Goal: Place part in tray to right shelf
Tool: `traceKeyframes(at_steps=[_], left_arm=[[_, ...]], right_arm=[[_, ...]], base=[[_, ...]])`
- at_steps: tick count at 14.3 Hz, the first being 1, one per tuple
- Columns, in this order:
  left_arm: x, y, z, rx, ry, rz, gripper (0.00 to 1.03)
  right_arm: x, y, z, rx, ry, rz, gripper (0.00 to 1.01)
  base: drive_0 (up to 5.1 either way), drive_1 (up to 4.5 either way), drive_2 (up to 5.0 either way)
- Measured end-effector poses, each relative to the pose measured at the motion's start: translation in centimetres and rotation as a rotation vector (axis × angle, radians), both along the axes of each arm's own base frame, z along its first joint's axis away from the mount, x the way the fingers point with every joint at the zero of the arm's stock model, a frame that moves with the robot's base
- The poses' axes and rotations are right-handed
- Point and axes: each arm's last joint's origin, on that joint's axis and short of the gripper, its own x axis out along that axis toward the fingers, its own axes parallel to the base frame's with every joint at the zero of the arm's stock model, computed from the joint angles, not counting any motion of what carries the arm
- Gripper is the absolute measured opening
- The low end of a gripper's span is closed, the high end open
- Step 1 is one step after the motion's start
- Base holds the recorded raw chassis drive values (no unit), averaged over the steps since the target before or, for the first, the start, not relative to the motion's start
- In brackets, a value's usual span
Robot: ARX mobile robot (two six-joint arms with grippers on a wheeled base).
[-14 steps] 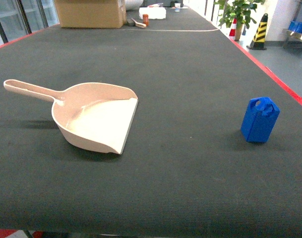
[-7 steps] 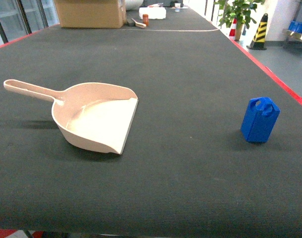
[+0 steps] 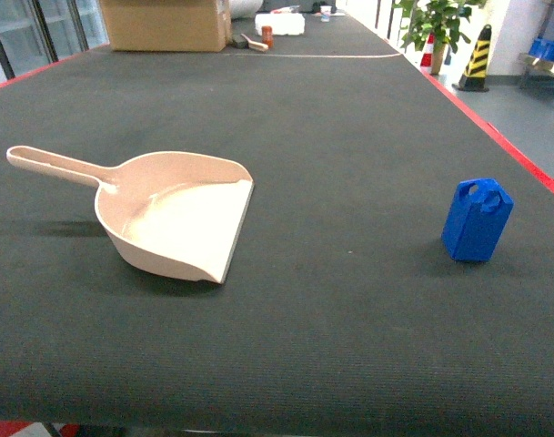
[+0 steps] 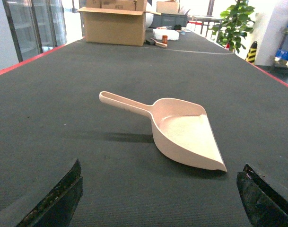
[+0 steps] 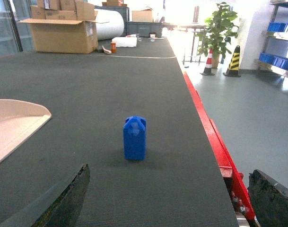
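The part [image 3: 477,221], a small blue block with a peaked top, stands upright on the dark mat at the right, close to the red edge. The tray [image 3: 176,223], a pale beige scoop, lies at the left with its handle pointing far-left and its flat lip facing the part. Neither gripper shows in the head view. In the left wrist view my left gripper [image 4: 161,189] is open and empty, short of the tray [image 4: 184,137]. In the right wrist view my right gripper [image 5: 170,179] is open and empty, with the part [image 5: 135,137] ahead, slightly left of centre. The right shelf is in view.
The table's red edge [image 5: 205,123] runs just right of the part, with bare floor beyond. A cardboard box [image 3: 166,23] and small items sit at the table's far end. A plant [image 3: 436,27], a striped cone [image 3: 478,56] and a distant rack with blue crates [image 5: 276,52] stand off to the right.
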Motion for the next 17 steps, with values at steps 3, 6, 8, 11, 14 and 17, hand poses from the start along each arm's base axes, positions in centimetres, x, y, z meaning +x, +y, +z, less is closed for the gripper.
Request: traceKeyframes(at_steps=[3, 6, 8, 11, 14, 17], left_arm=[[0.0, 0.0, 0.02, 0.0, -0.001, 0.0, 0.98], [0.0, 0.0, 0.02, 0.0, -0.001, 0.0, 0.98], [0.0, 0.0, 0.0, 0.0, 0.0, 0.0, 0.98], [0.0, 0.0, 0.0, 0.0, 0.0, 0.0, 0.98], [0.0, 0.0, 0.0, 0.0, 0.0, 0.0, 0.98], [0.0, 0.0, 0.0, 0.0, 0.0, 0.0, 0.98]], right_arm=[[0.0, 0.0, 0.0, 0.0, 0.0, 0.0, 0.98], [0.0, 0.0, 0.0, 0.0, 0.0, 0.0, 0.98], [0.0, 0.0, 0.0, 0.0, 0.0, 0.0, 0.98], [0.0, 0.0, 0.0, 0.0, 0.0, 0.0, 0.98], [0.0, 0.0, 0.0, 0.0, 0.0, 0.0, 0.98], [0.0, 0.0, 0.0, 0.0, 0.0, 0.0, 0.98]], base=[[0.0, 0.0, 0.0], [0.0, 0.0, 0.0], [0.0, 0.0, 0.0], [0.0, 0.0, 0.0], [0.0, 0.0, 0.0], [0.0, 0.0, 0.0]])
